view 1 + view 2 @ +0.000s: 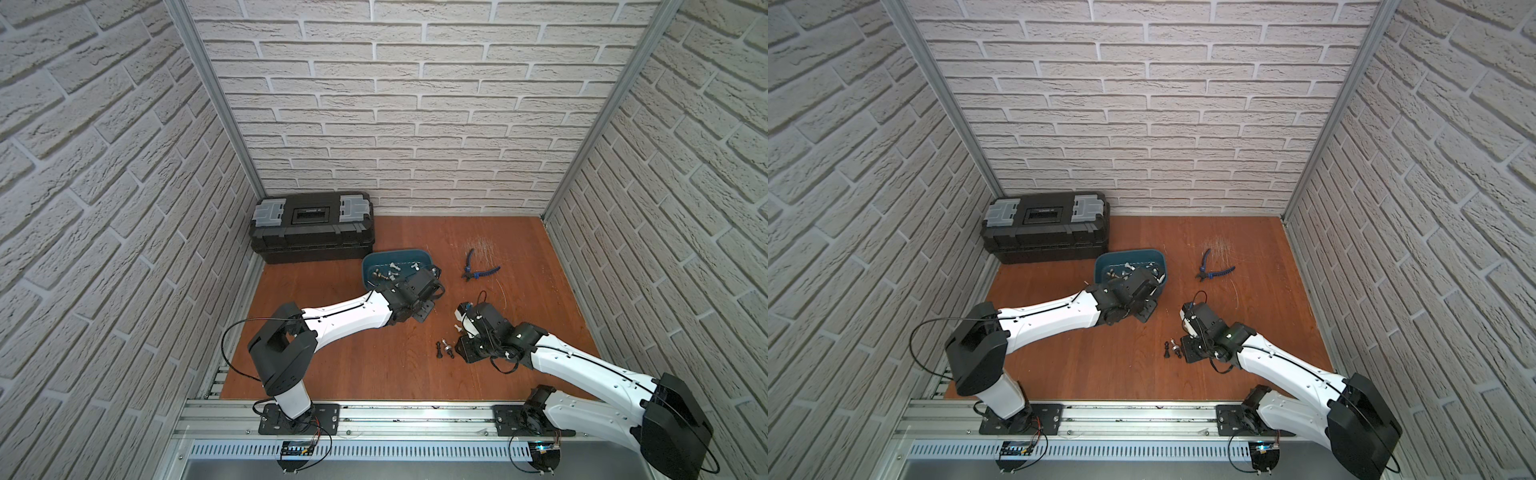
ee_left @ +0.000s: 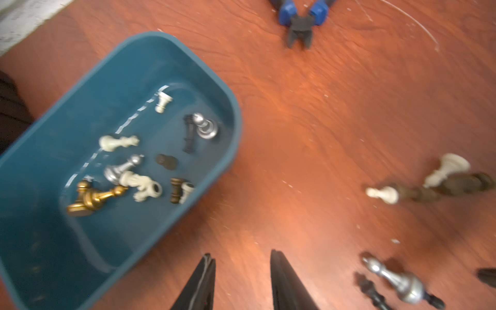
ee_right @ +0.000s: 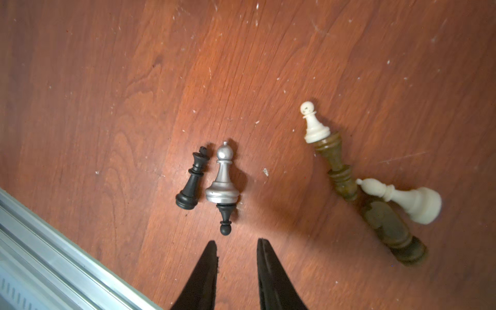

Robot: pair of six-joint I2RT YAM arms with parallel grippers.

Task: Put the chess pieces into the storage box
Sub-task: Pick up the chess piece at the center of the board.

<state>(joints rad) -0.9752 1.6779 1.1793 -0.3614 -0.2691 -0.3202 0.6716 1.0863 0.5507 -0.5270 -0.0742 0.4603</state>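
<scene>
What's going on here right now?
Chess pieces are being packed into the blue tub, and about ten already lie in it. The left claw is open and empty beside the tub. The right claw is open and empty too, poised by a cluster on the wooden table: a black king, a silver piece and a small black pawn. A few white and brown pieces lie nearby, not yet collected.
</scene>
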